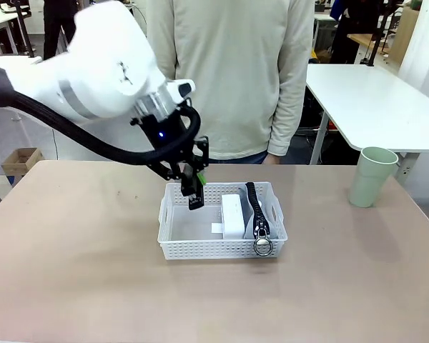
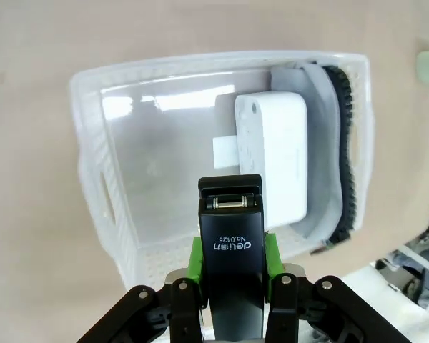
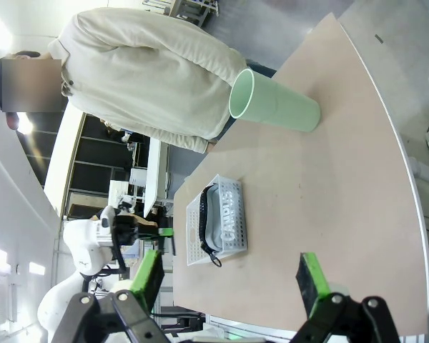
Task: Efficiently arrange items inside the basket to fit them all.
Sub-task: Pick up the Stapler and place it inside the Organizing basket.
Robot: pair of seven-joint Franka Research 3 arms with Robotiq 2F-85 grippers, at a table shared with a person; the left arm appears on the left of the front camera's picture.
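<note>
Our left claw (image 2: 232,259) is clamped on the stapler (image 2: 231,236), which hangs over the rim of the basket (image 2: 93,186) by its bare half. Beyond it, the block (image 2: 272,157) and the pouch (image 2: 322,86) lie packed side by side along one end. Our right claw (image 3: 230,279) stands wide apart, holding nothing. We judge two items placed and the stapler next. The cup (image 1: 372,176) is left, upright on the table (image 1: 93,271), well apart from the basket.

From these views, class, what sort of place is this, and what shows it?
Probably a robotics lab: a white robot arm hangs over a basket on a table, a person stands opposite, and another white table stands behind.
</note>
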